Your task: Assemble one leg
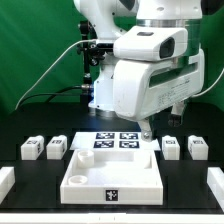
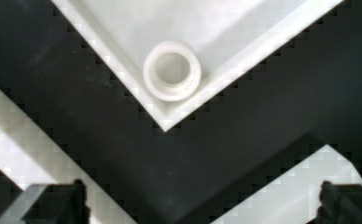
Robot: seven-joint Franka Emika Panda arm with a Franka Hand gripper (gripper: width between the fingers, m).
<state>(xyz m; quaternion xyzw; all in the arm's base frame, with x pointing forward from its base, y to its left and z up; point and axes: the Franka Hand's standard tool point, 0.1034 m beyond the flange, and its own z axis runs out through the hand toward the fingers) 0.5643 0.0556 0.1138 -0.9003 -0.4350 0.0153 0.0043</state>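
**Examiner:** What is the gripper [image 1: 148, 128] doing?

**Inspector:** It is hanging above the near corner of the tray-like part [image 1: 112, 178], toward the exterior view's right. The wrist view is showing its fingertips [image 2: 50, 204] spread wide with nothing between them, so it is standing released and carrying nothing. A round socket [image 2: 173, 70] in that corner is lying beneath the wrist camera.

**Examiner:** Where is the leg lying?

**Inspector:** The leg [image 1: 172, 146] closest to the gripper is sitting on the worktop [image 1: 40, 195], near the tray-like part's far right corner and apart from it. A second block [image 1: 197, 148] is sitting further right. A third block [image 1: 57, 148] and a fourth block [image 1: 32, 150] are sitting on the exterior view's left. The marker board [image 1: 115, 140] is lying between the two pairs, just beyond the tray-like part.

**Examiner:** How are you expecting the leg to handle?

**Inspector:** I am judging it light, stiff and not fragile, with smooth plastic faces that are likely slippery. I am recommending a hold across two flat opposite sides, jaws square to them and low enough to stop it pivoting. Being so small, it is liable to skid or topple if one finger touches first. Which end mates with the socket, I cannot tell.
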